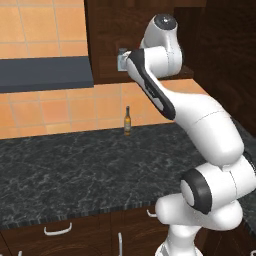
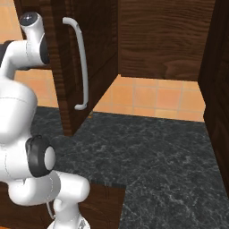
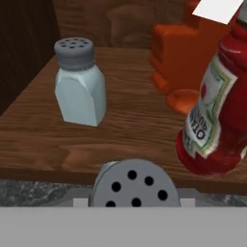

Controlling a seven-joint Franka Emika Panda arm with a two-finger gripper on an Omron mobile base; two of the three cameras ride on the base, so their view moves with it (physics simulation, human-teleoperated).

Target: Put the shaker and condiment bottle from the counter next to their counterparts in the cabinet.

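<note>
In the hand view the grey perforated cap of the shaker (image 3: 135, 185) sits right at my gripper (image 3: 135, 202), just in front of the shelf edge; the fingertips are hidden beside it. On the cabinet shelf (image 3: 125, 130) stands the twin shaker (image 3: 79, 87), to the left. At the right is the condiment bottle (image 3: 212, 120), red with a white label, beside the wide orange flask (image 3: 183, 53) with its white tag. From the left base view my gripper (image 1: 123, 62) holds the pale shaker (image 1: 121, 60) at the cabinet (image 1: 107, 40) opening, high above the counter (image 1: 85, 170).
A slim dark brown bottle (image 1: 127, 121) stands at the back of the counter by the tiled wall. The dark grey hood (image 1: 45, 74) juts out left of the cabinet. The open cabinet door (image 2: 67, 67) with its white handle (image 2: 81, 67) hangs beside my arm.
</note>
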